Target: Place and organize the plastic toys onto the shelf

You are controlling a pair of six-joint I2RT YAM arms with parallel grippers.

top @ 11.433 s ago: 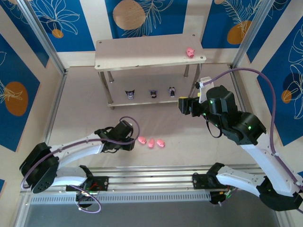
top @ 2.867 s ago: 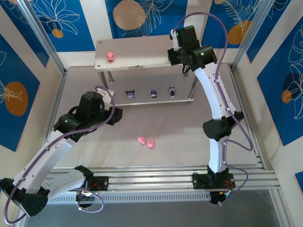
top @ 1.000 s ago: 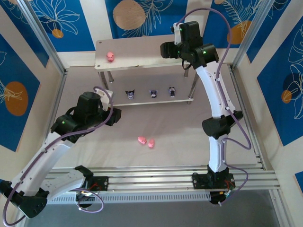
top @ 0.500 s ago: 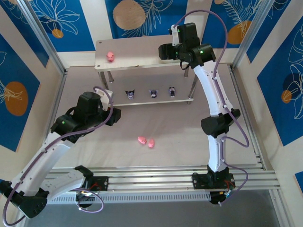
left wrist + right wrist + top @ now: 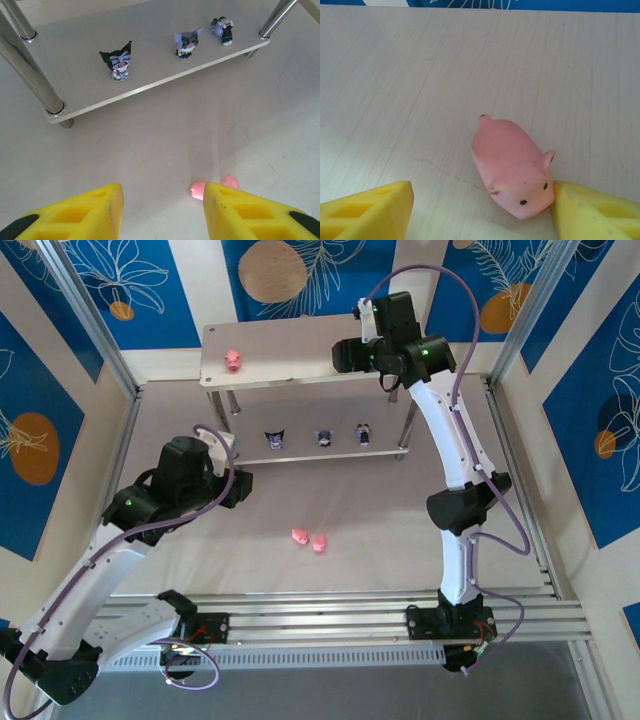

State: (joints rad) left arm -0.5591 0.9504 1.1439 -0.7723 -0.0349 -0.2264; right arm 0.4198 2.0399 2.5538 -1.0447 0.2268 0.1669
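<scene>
**A:** Where was the right end effector?

**B:** Over the right part of the shelf's top board. Its jaws stood wide apart, and a pink pig rested on the board between them, touching one finger. Nothing was clamped.

**A:** How should that placing be finished?

**B:** I'd have lifted straight up, so the touching finger couldn't drag the pig askew.

**A:** And the left end effector?

**B:** It was open and empty above the tabletop, with two loose pigs lying on it well away from the fingers.

**A:** What did each view add?

**B:** The right wrist view gave the finger contact. The overhead gave the spacing: another pig sat near the board's left end, and three dark figurines were lined up on the lower board.
</scene>
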